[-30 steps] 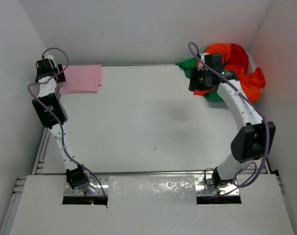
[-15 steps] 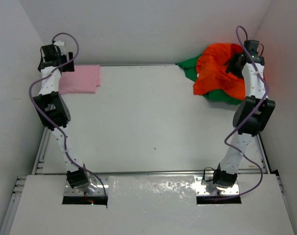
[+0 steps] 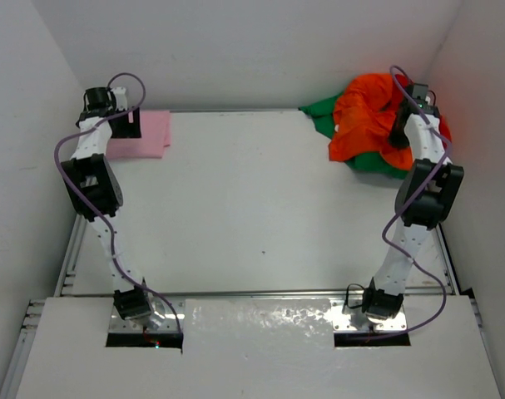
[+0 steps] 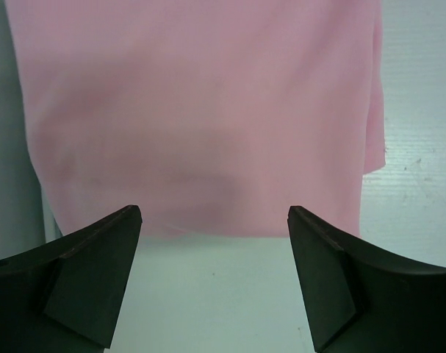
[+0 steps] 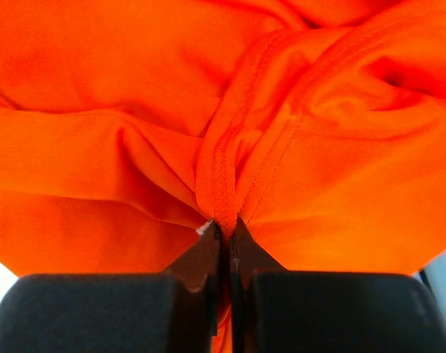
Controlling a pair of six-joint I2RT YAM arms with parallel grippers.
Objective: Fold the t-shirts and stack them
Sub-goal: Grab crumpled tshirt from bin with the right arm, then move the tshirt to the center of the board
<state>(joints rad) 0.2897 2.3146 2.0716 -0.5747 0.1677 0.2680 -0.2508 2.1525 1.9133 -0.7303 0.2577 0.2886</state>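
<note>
The right gripper (image 5: 224, 229) is pressed together, and a raised fold of the orange shirt (image 5: 134, 88) is pinched between its tips, right along a stitched seam. The wrist view is filled with crumpled orange cloth on every side of that pinch, and creases are drawn in toward the closed jaws.

From above, the right arm is seen stretched to the far right corner of the table (image 3: 252, 208), where the orange shirt is heaped in a loose, unfolded pile. A green shirt (image 3: 320, 111) is laid under it: green cloth is shown at the far left of the heap and again along its near edge. Whether red cloth is mixed into the right side of the heap cannot be told, since it is hidden behind the arm.

Over on the other side, the left gripper (image 4: 214, 212) is held wide apart and nothing is gripped between its fingers. Beyond the spread tips the pink shirt (image 4: 200, 110) is seen, folded into a flat, smooth rectangle, with one straight folded edge lined up just past the fingertips. The cloth is not touched by the tips.

In the overhead view the pink shirt is placed at the far left corner of the table, well apart from the heap on the right, with bare white tabletop between the two.
</note>
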